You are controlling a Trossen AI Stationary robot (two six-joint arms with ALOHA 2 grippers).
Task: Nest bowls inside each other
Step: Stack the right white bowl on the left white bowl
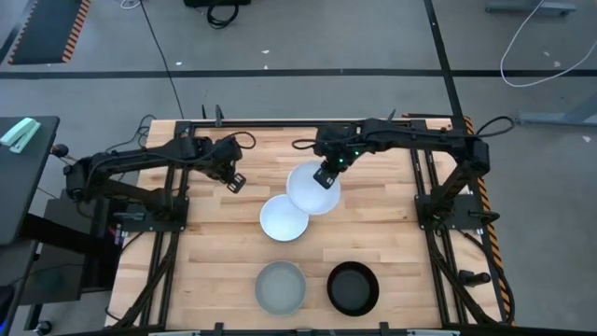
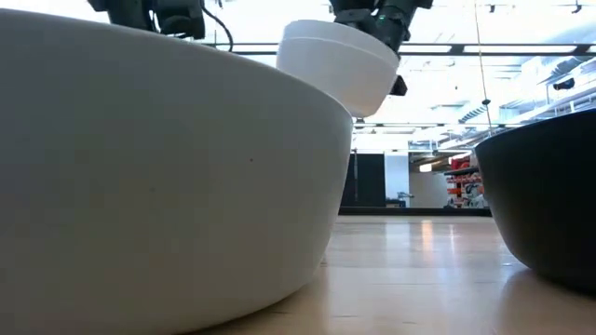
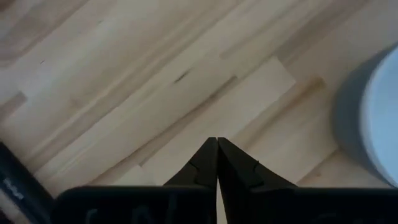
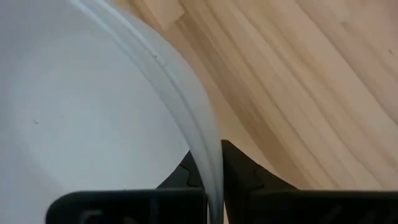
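Observation:
My right gripper [image 1: 326, 175] is shut on a white bowl [image 1: 312, 190], which hangs high above the table and shows tilted in the low view [image 2: 340, 60]. Partly under it, a second white bowl [image 1: 283, 219] sits on the wooden table. A light grey bowl [image 1: 281, 287] and a black bowl [image 1: 354, 288] stand near the front edge. My left gripper [image 1: 234, 182] hovers shut over bare wood at the far left, holding nothing; its wrist view shows the closed fingertips [image 3: 217, 143] and a white bowl's side [image 3: 379, 112]. My right gripper pinches the held bowl's rim [image 4: 208, 165] at its far side. One finger [image 4: 183, 175] is inside the bowl and the other finger [image 4: 241, 169] outside. The fingers come steeply from above. The bowl hangs tilted below them, clear of the table and of the other bowl.
The light grey bowl [image 2: 158, 177] and the black bowl [image 2: 549, 195] fill the foreground of the low view. Black frame rails [image 1: 168, 243] run along the table's left and right sides. Bare wood [image 1: 392, 233] lies to the right of the white bowls.

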